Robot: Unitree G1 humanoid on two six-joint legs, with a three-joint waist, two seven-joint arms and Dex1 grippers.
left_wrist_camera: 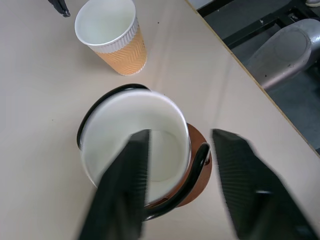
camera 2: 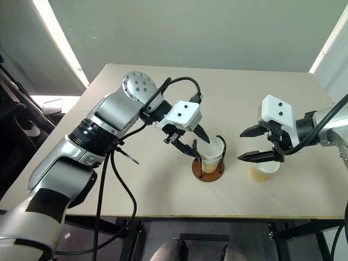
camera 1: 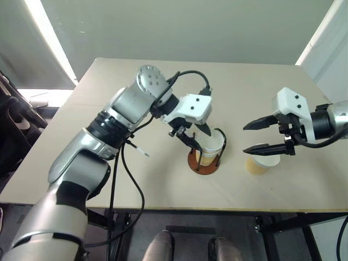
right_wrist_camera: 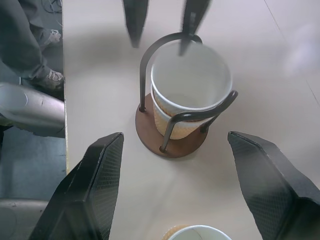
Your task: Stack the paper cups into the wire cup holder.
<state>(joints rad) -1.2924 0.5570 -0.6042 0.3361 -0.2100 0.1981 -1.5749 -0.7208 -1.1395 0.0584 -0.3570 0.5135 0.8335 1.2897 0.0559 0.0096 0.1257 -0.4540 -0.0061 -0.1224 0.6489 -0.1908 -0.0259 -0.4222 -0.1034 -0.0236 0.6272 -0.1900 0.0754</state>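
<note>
Two robot arms reach over a pale beige table (camera 1: 163, 190) seen from above. Near the middle of the table's near edge stands the wire cup holder (camera 1: 205, 163), a round reddish-brown disc with thin black wire loops rising from it. Two paper cups (right_wrist_camera: 187, 100) sit nested inside it, one pushed down into the other, their white rims close together and the ribbed tan side of the lower one showing between the wires.

Reaching in from the left, the left gripper (camera 1: 193, 136) hangs over the stacked cups with its two black fingers spread; one finger dips inside the top cup's rim and the other stands outside it, and neither visibly presses the cup wall.

To the right of the holder, a third cup (camera 1: 261, 162) stands upright on the table by itself, apart from the holder. Just above it hovers the right gripper (camera 1: 255, 136), its fingers spread wide and pointing left toward the holder, holding nothing.
</note>
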